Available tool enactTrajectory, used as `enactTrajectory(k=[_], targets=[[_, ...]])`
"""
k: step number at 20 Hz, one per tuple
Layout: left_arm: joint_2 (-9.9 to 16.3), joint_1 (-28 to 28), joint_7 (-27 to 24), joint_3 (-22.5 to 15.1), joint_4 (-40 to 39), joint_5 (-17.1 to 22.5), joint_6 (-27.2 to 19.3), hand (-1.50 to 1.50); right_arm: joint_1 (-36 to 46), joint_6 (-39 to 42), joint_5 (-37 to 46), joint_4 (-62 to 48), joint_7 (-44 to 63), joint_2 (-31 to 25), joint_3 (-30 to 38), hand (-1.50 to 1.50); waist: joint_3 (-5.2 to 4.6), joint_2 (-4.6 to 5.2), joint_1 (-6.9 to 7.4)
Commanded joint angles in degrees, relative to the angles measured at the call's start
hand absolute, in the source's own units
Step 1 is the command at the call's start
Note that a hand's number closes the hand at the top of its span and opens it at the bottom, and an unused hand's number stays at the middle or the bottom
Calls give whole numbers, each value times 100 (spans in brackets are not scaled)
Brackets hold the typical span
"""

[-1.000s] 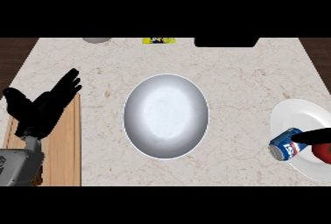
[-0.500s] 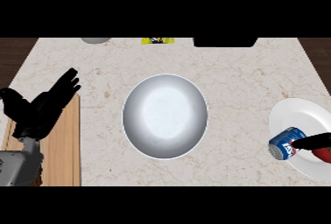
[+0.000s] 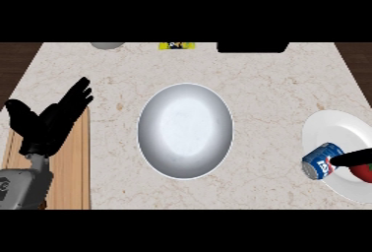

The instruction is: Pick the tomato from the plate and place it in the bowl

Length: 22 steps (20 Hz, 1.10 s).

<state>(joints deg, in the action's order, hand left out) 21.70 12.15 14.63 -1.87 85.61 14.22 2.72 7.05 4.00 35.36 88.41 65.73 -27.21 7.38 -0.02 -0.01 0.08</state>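
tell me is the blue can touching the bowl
Apart. The head view shows the blue can lying on the left rim of the white plate, with bare counter between it and the bowl.

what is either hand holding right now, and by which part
The left hand is open over the wooden board, holding nothing. Only black fingers of the right hand show, reaching over the red tomato to the blue can on the white plate; a hold cannot be told.

No readable text; can (image 3: 320,161) label illegible.
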Motion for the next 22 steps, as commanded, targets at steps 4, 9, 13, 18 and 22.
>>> enactTrajectory(k=[4, 9, 13, 18, 22], targets=[[166, 48, -131, 403, -273, 134, 393, 0, -127, 80, 79, -244, 450, 316, 219, -150, 0, 3, -22], [-58, -256, 181, 264, 352, -4, 244, 0, -283, -57, 292, -584, 93, 476, 351, -150, 2, -6, -8], [-158, -190, 89, 318, 195, -139, 264, 0, 88, 87, 259, -1113, 28, 444, 581, -150, 2, 2, 8], [-257, 17, 66, 389, -37, -256, 420, 0, 202, -235, 477, -1868, -504, 497, 715, -150, 3, 7, 7], [-342, 14, -29, 504, -96, -349, 494, 0, -43, -365, 559, -1899, -734, 726, 690, -150, 3, 5, -3]])
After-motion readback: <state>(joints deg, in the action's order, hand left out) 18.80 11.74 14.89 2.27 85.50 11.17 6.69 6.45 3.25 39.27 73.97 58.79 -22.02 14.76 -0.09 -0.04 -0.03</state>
